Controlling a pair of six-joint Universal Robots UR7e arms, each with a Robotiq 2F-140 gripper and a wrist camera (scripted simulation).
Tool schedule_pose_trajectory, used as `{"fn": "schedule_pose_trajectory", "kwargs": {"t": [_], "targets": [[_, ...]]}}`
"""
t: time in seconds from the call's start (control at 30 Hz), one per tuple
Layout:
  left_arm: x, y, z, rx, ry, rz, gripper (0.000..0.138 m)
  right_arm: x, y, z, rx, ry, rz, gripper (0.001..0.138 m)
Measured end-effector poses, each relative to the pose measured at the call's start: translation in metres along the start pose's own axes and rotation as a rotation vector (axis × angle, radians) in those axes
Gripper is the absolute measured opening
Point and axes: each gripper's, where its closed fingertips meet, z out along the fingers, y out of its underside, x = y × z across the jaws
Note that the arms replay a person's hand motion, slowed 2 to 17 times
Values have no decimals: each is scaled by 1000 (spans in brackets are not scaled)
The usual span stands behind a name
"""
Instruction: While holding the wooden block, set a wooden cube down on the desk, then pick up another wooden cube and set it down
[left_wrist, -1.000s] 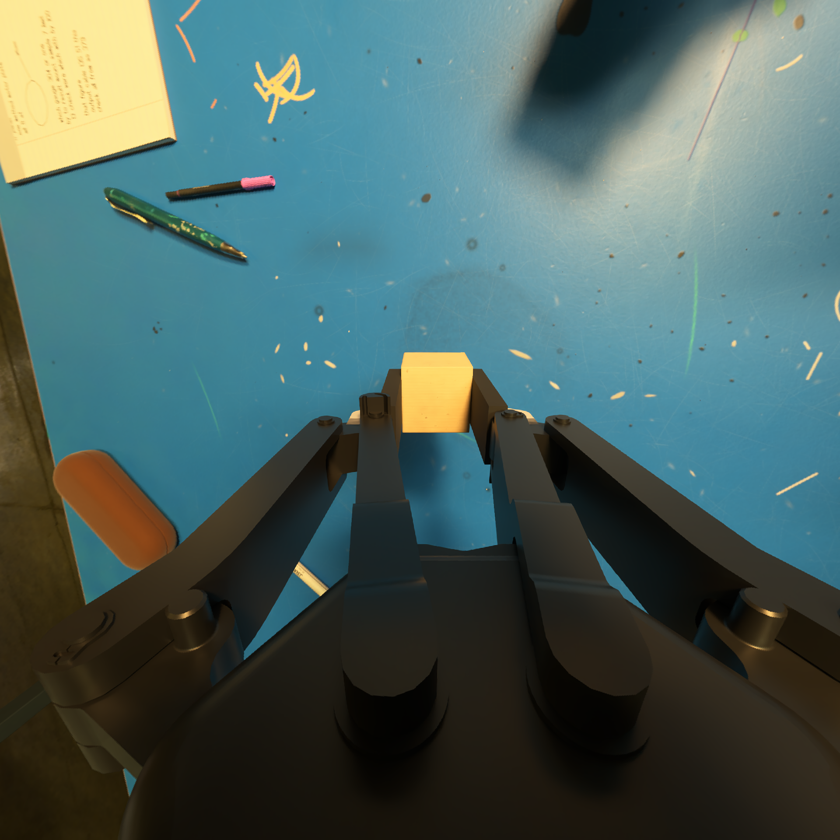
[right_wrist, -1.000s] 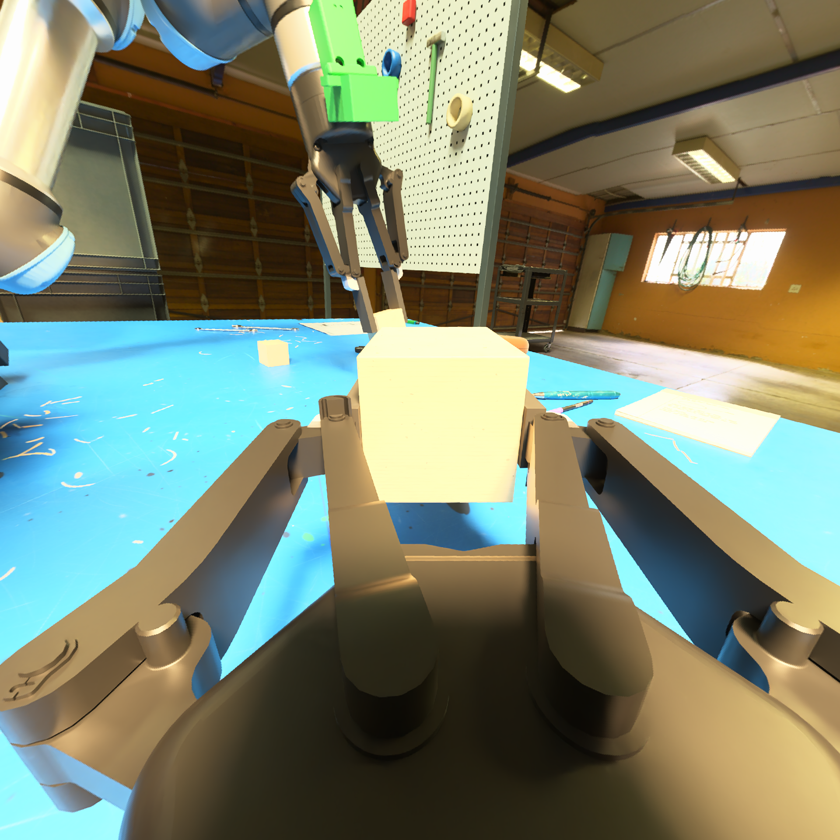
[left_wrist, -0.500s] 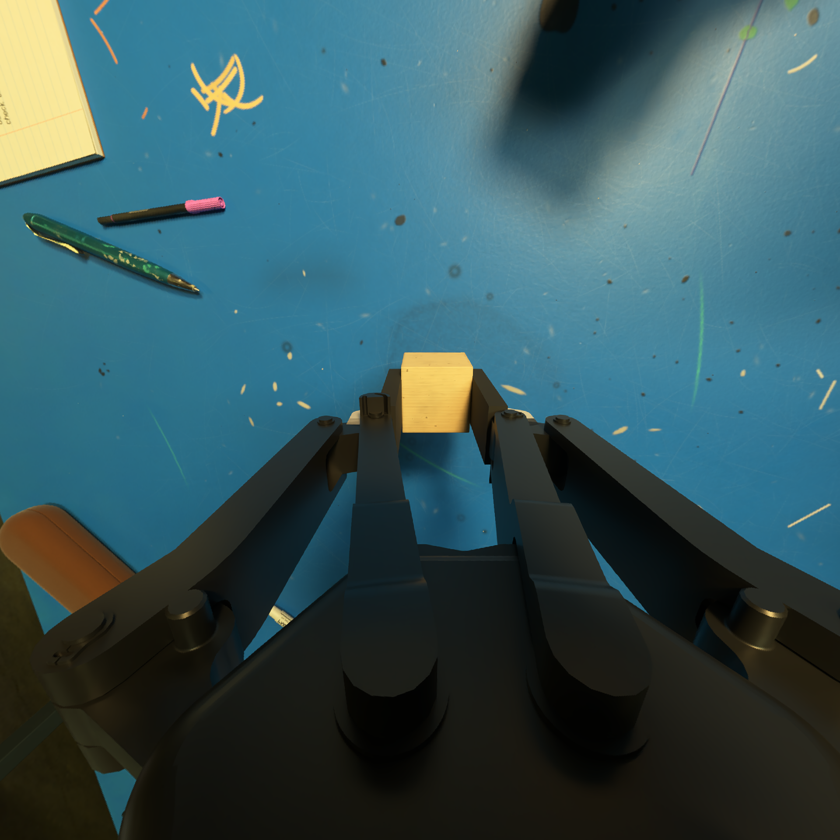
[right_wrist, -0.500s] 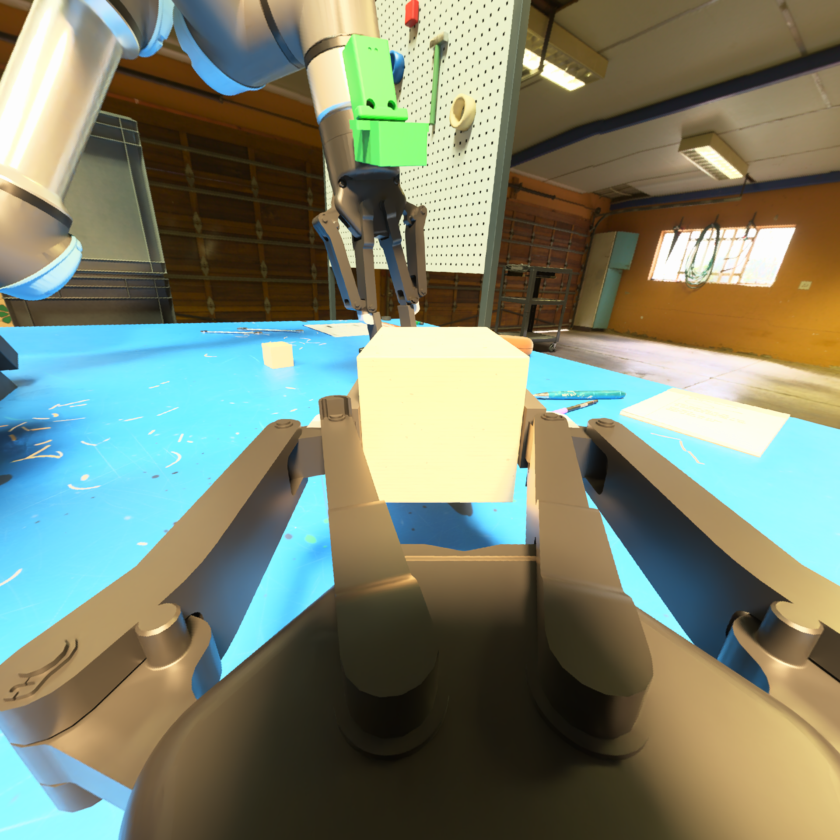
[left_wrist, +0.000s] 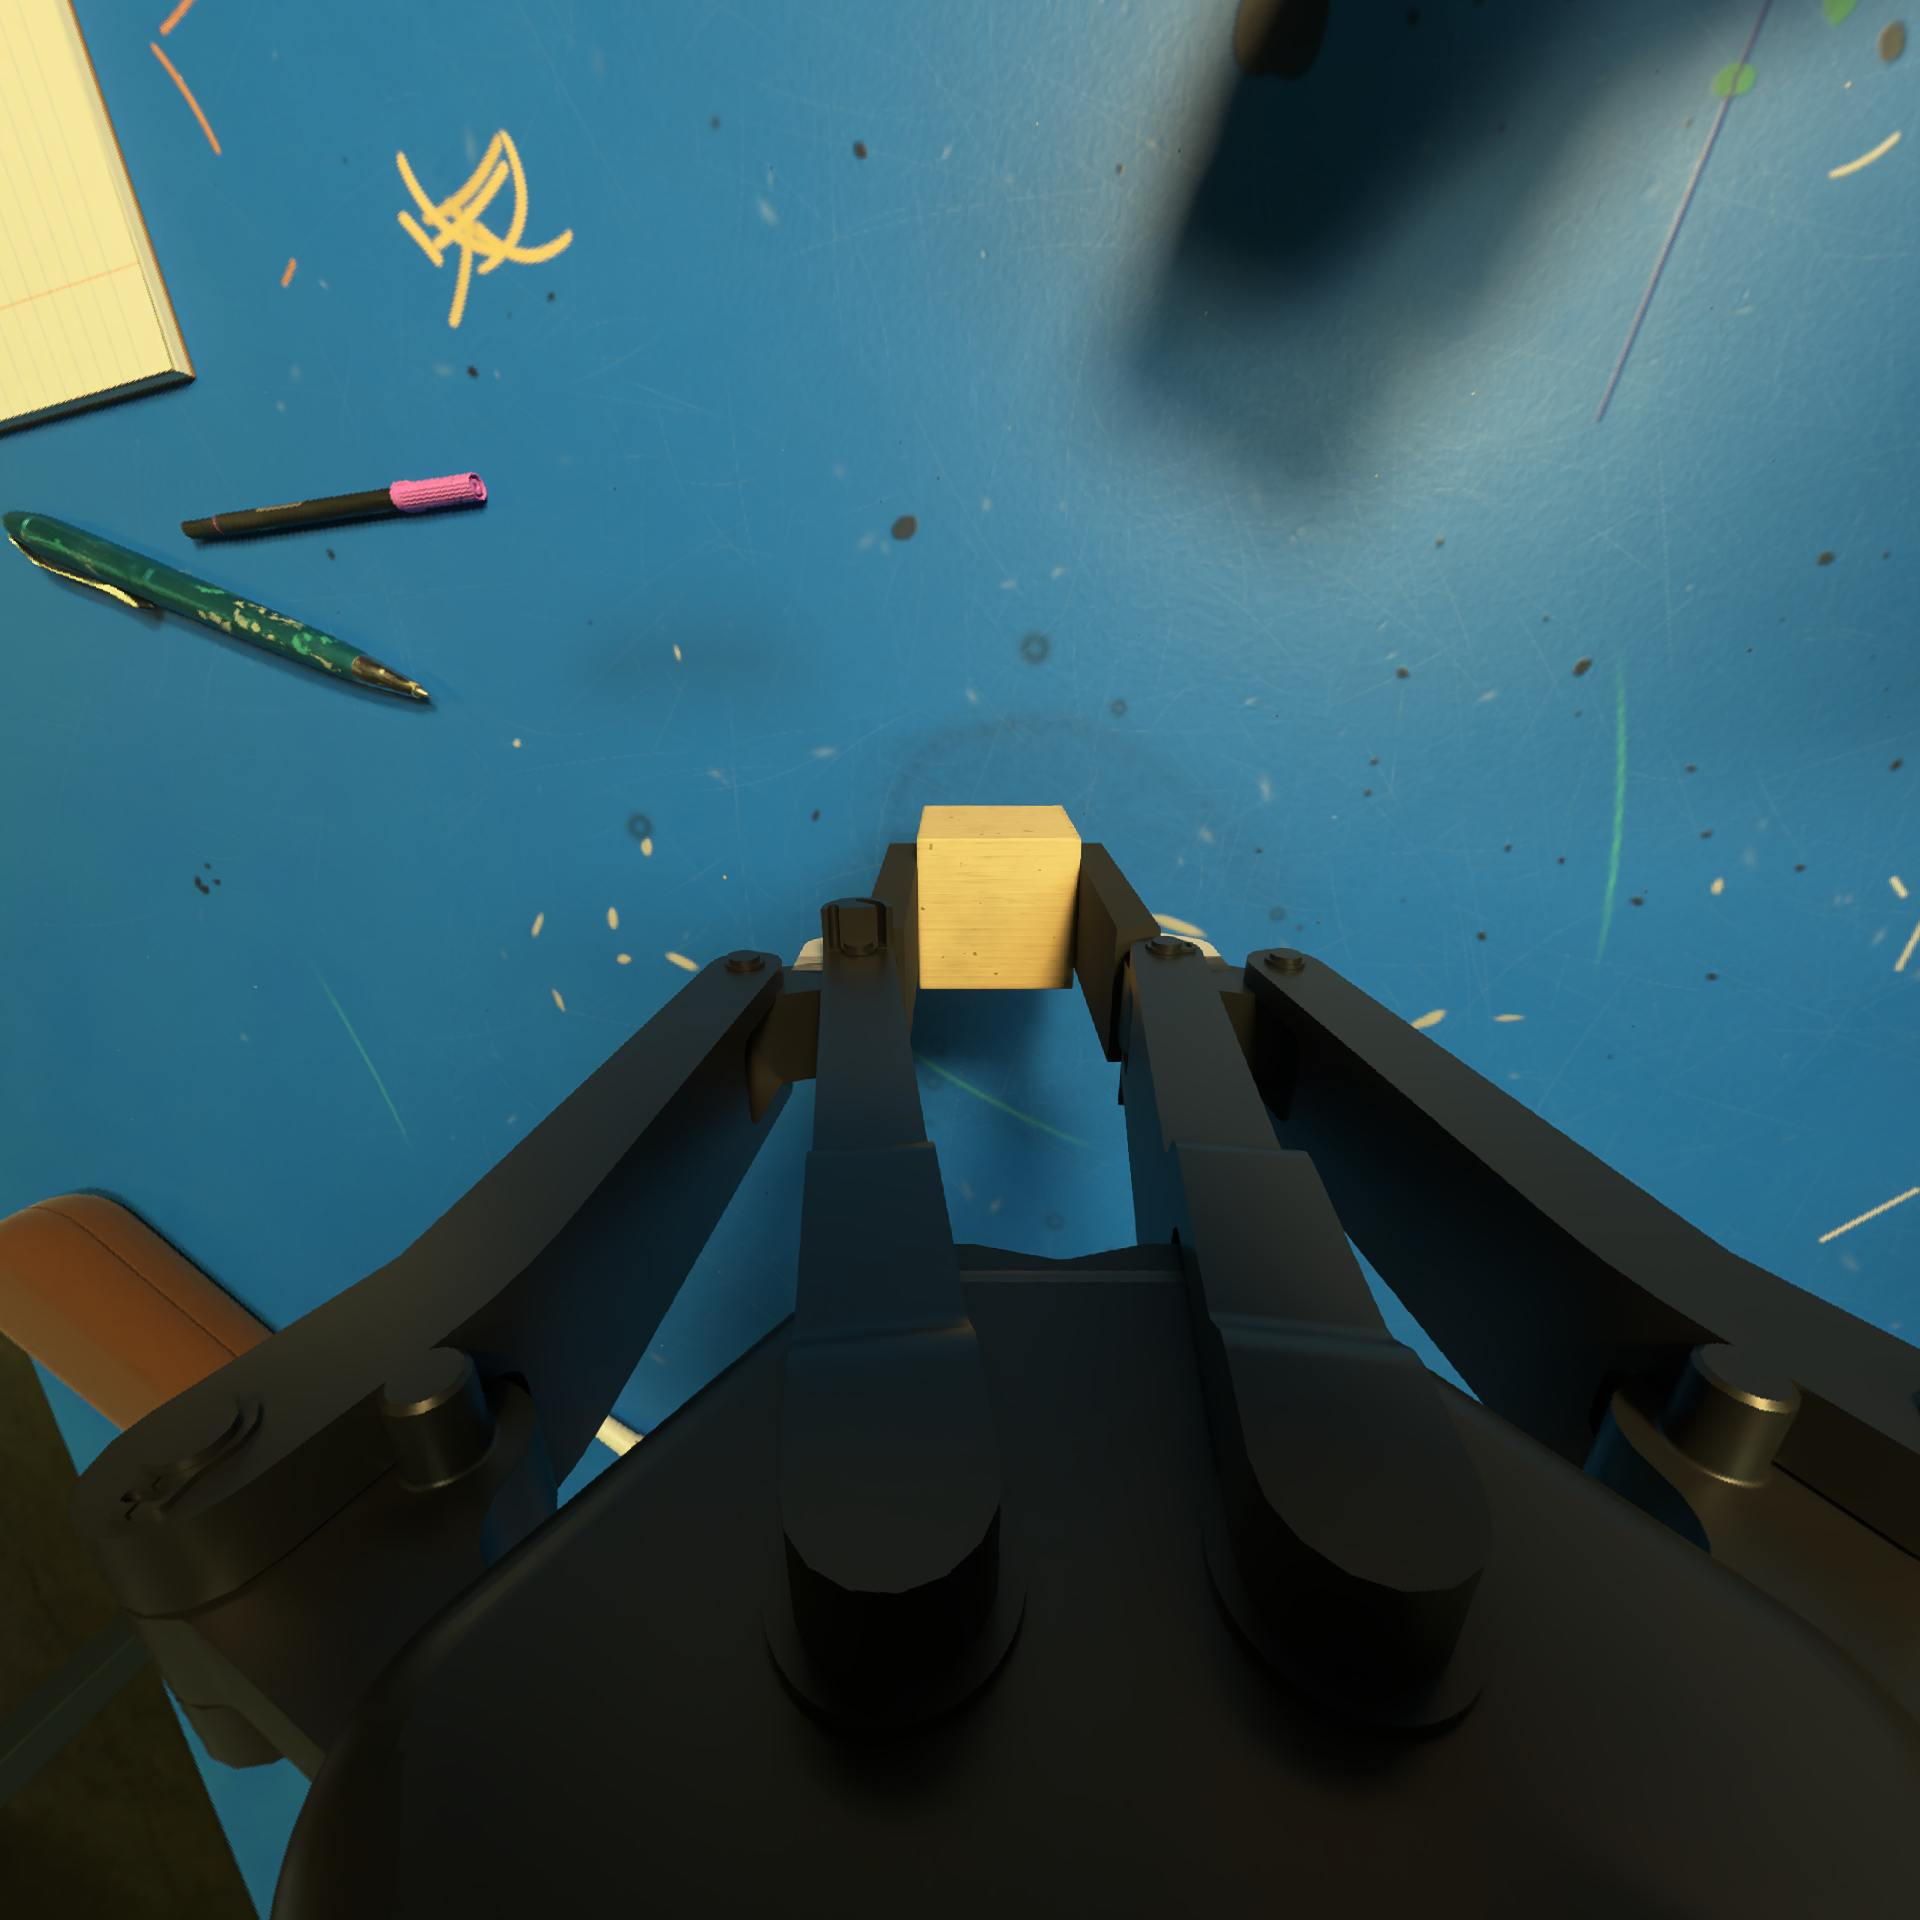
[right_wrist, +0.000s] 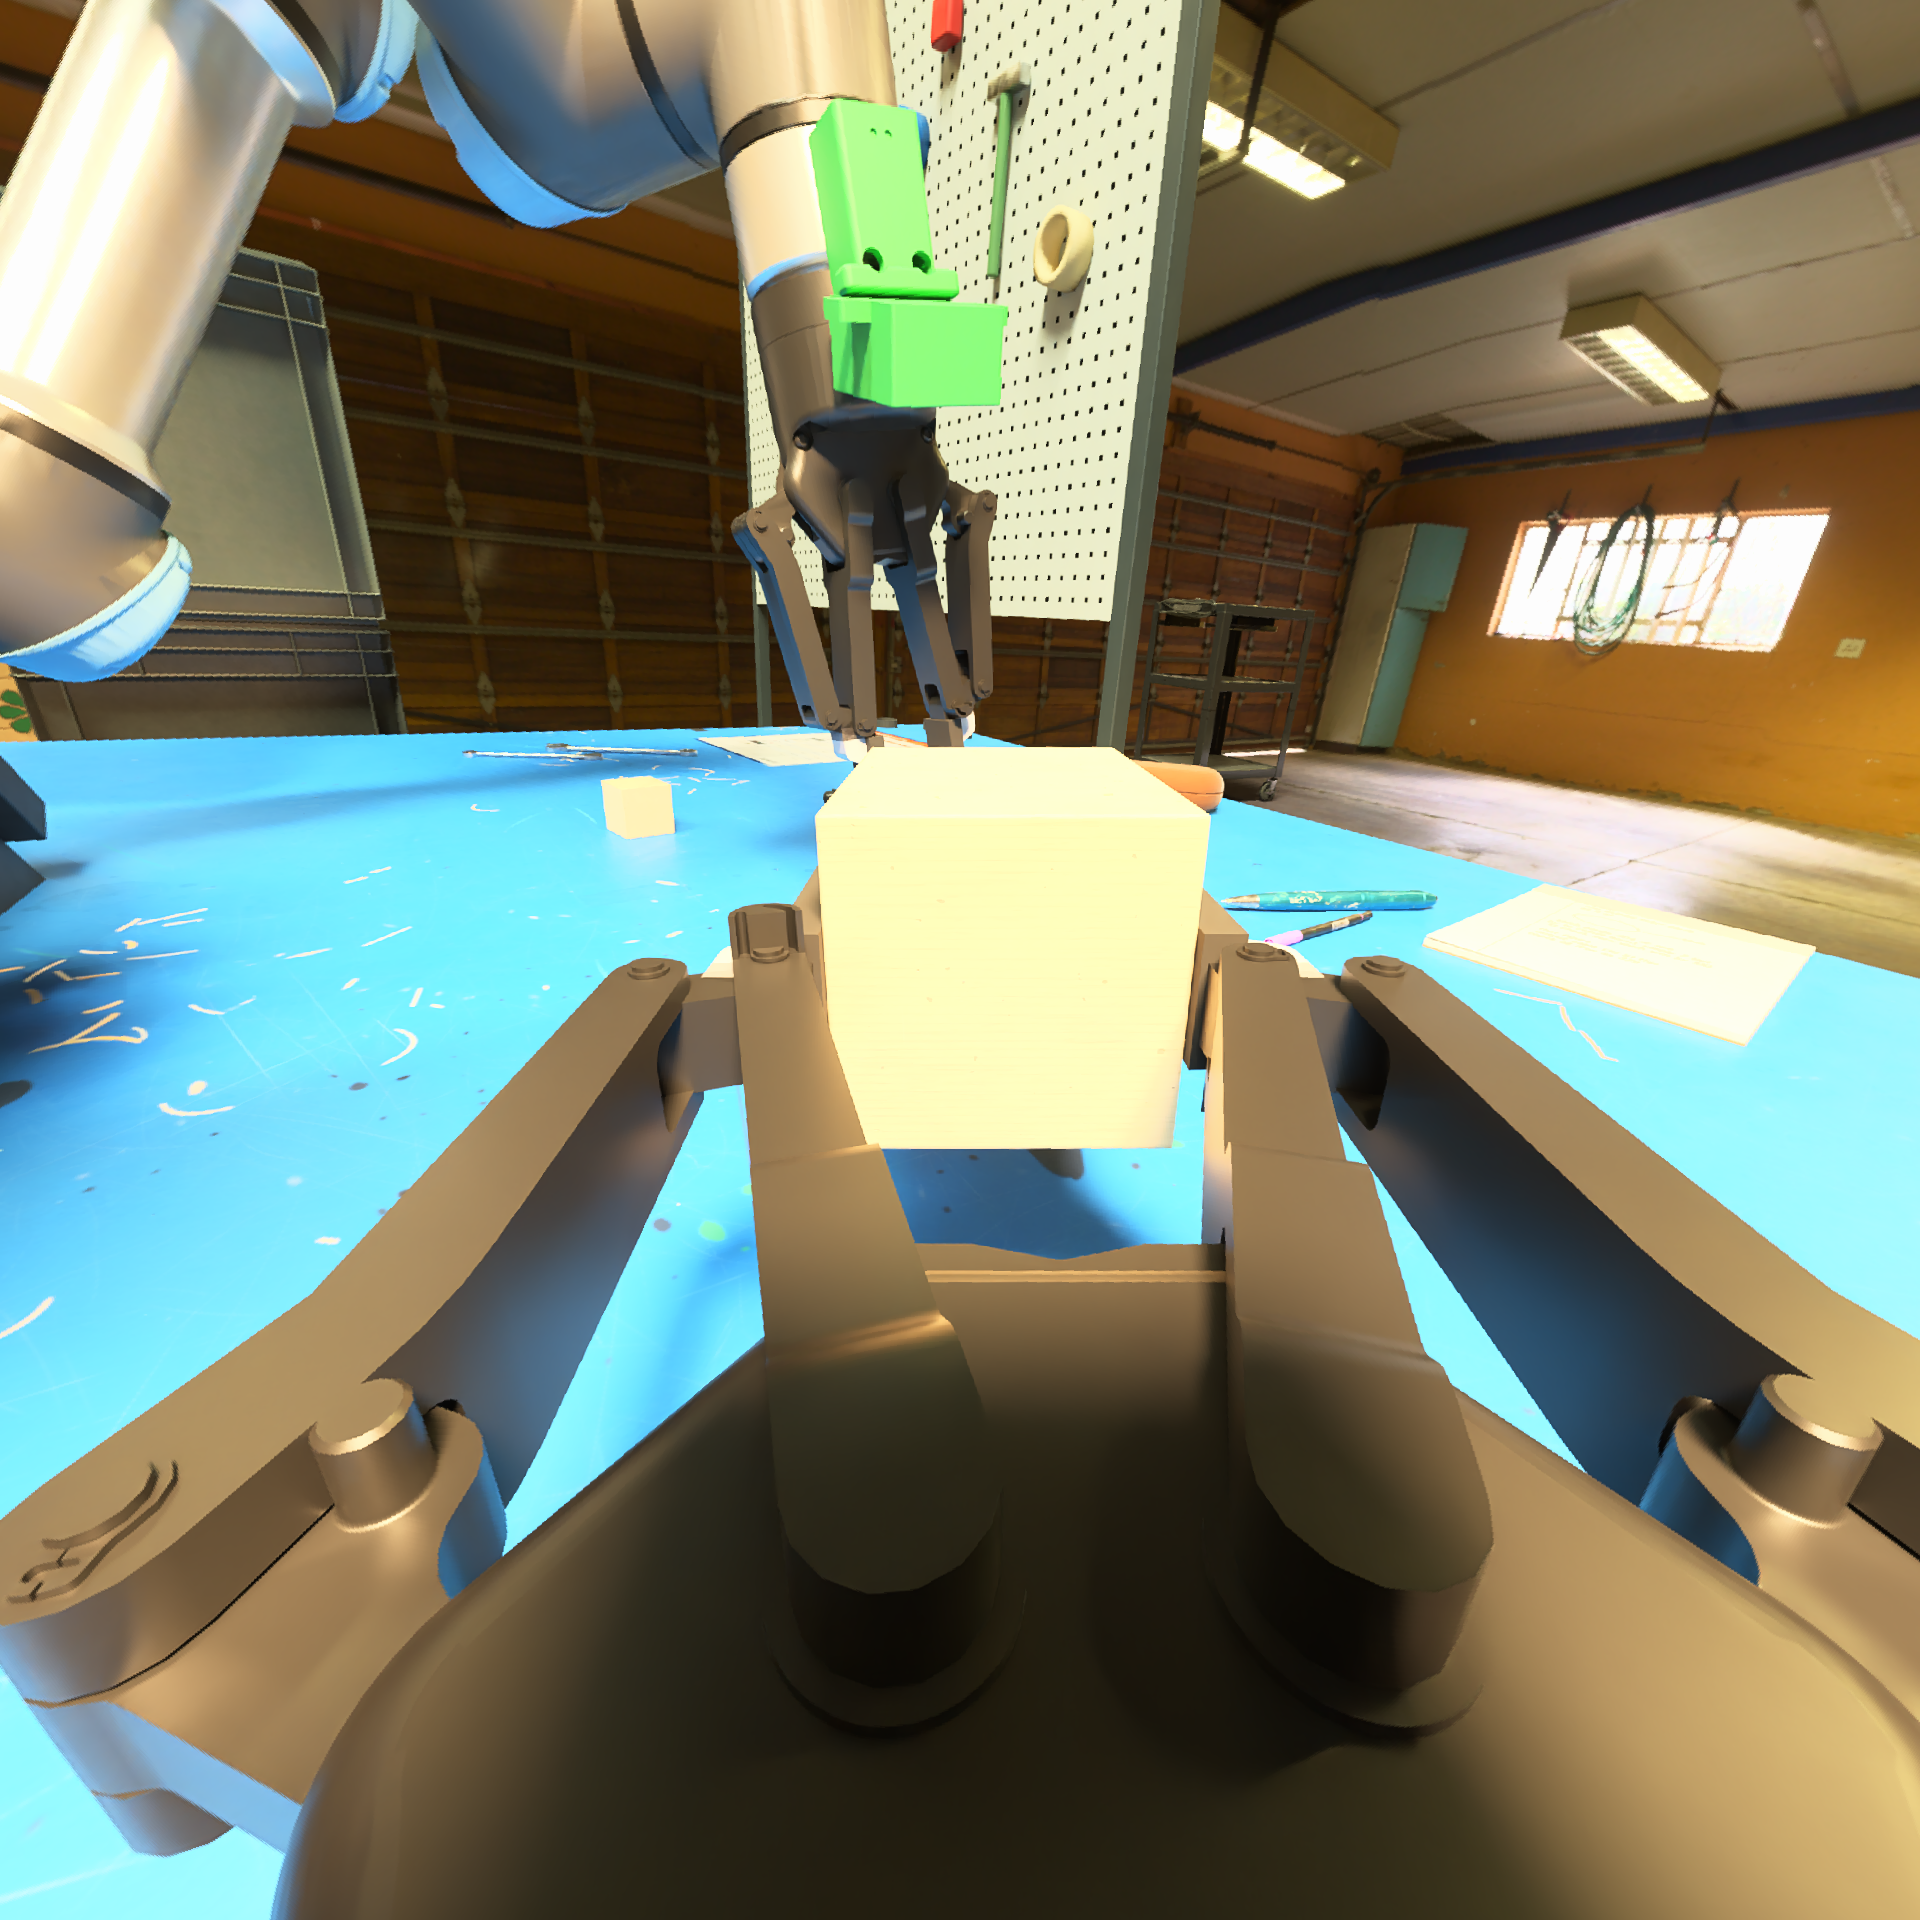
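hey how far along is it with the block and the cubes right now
Nothing looks finished yet. The right gripper is clamped on the big wooden block, so the holding part is in hand. The left gripper grips a small wooden cube above the blue desk, not set down. Left: release it, then fetch the other cube sitting on the desk and place that.

left wrist – high, facing straight down on desk (left_wrist: 1247, 623) | right wrist – low, level across it | shared: pens (left_wrist: 218, 608), notepad (right_wrist: 1621, 956)
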Motion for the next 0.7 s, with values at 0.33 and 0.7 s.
{"fn": "schedule_pose_trajectory", "kwargs": {"t": [0.33,0.7], "targets": [[3,0,7,-19,2,13,38,0,0,0,1,-1,6,68],[5,2,14,-39,5,22,38,0,1,1,-2,-2,3,68]]}}
